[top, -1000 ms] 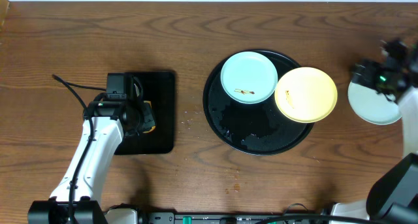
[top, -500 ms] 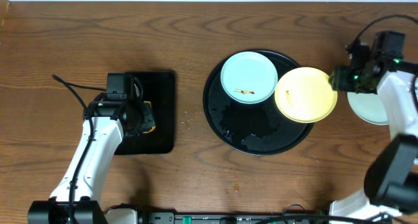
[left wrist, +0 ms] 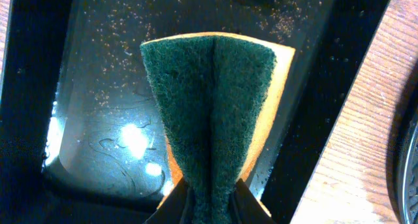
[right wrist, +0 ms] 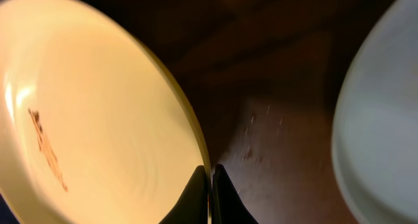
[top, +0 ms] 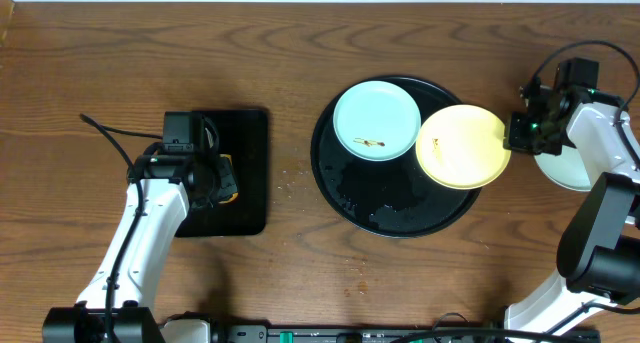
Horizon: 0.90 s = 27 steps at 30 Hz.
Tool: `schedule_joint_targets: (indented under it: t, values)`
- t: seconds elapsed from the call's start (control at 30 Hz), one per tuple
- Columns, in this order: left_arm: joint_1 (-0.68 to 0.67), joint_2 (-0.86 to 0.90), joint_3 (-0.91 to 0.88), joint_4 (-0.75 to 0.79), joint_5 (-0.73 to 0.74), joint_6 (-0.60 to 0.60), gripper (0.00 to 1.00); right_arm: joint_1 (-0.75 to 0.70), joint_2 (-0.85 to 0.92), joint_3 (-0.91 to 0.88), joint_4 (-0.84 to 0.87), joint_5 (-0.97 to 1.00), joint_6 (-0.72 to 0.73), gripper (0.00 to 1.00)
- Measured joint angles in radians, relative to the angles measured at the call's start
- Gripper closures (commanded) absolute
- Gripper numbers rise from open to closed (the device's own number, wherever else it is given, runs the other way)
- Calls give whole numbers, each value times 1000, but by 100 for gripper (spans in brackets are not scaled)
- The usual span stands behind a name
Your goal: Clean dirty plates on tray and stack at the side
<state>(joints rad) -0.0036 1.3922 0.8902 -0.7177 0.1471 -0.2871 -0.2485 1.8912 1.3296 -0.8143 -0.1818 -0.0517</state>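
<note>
**Overhead.** The round, glossy black tray (top: 392, 211) sits mid-desk (top: 300, 43), with its raised rim catching the light. A pale blue plate (top: 376, 121) with a few brown specks lies inside the tray on its far left part. The yellow plate (top: 463, 146) overhangs the tray's right rim, partly over the black surface and partly out over the wood. Just right of the tray, the right end effector (top: 515, 135) is clamped on that plate's outer edge. A white plate (top: 562, 173) rests on the desk further right of the tray, partly under the right arm. Well left of the tray, the left end effector (top: 215, 178) hangs over a rectangular tray (top: 245, 133).

**Left wrist.** The left jaws are pinched together on a sponge (left wrist: 212, 106), folding it. It has a coarse green scouring face and yellow foam behind. The black surface below it is wet and speckled.

**Right wrist.** The thin rim of the smooth yellow plate (right wrist: 98, 119) runs straight into the closed jaws, and brown smears sit near its middle. The plate reaches away from this end effector toward the tray, and being round it has no long axis to align. The right arm is plainly the nearer one. The sponge is well off on the tray's other side, so the plate and sponge probably have to be brought together before any scrubbing.
</note>
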Motion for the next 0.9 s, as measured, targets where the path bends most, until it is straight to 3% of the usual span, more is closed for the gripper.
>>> schedule_joint_targets:
  t: [0.47,0.7,0.9]
  values:
    - [0,0,0,1,0,0,85,27,-119,0,-381,0,224,99]
    - [0,0,0,0,0,0,85,188,-119,-61,-334,5,263,99]
    - [0,0,0,-8,0,1,85,318,-119,-149,-178,3,357,99]
